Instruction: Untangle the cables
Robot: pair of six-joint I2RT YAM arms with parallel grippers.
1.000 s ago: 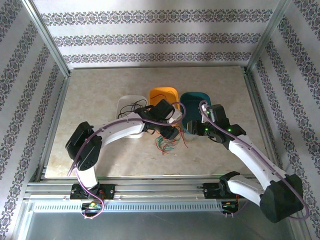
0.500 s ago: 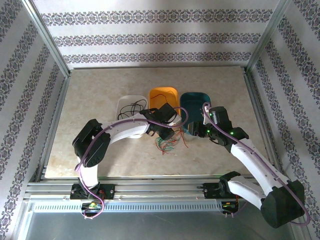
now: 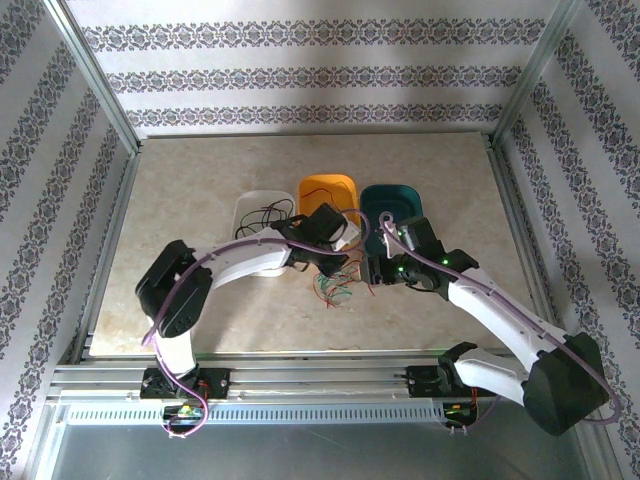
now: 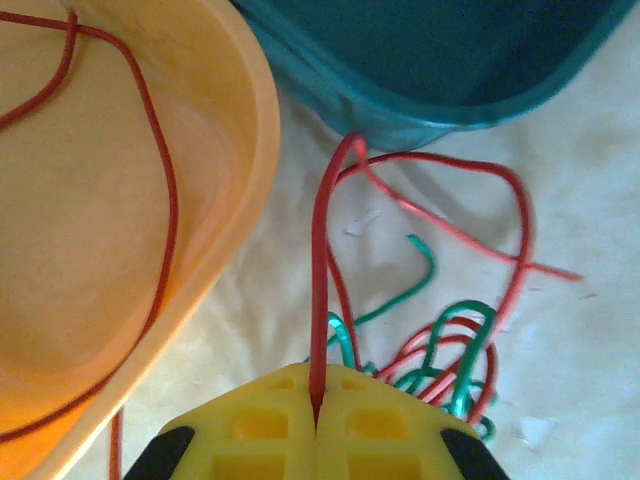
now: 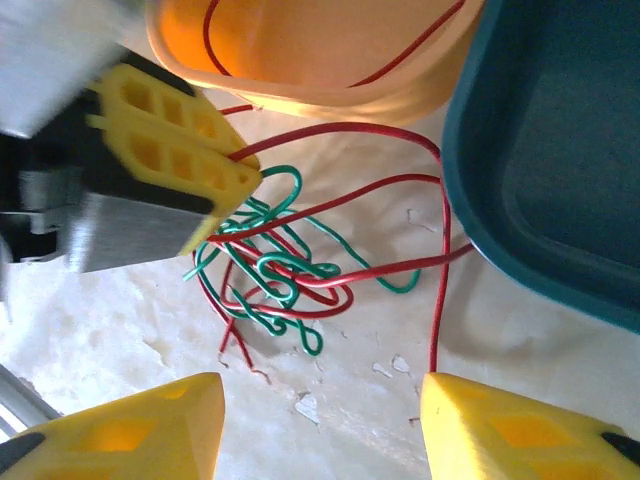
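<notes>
Left pincer (image 4: 316,400) clamped shut on a thin red wire (image 4: 319,280); right pincer (image 5: 322,410), part open and empty, has swung left toward the red-green wire tangle (image 5: 280,270).

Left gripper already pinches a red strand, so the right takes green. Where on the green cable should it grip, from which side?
Probably the hooked tail of the green cable: it pokes out of the tangle alone on bare table, on the edge nearest the open right gripper. Come straight down there, fingers straddling it.
</notes>
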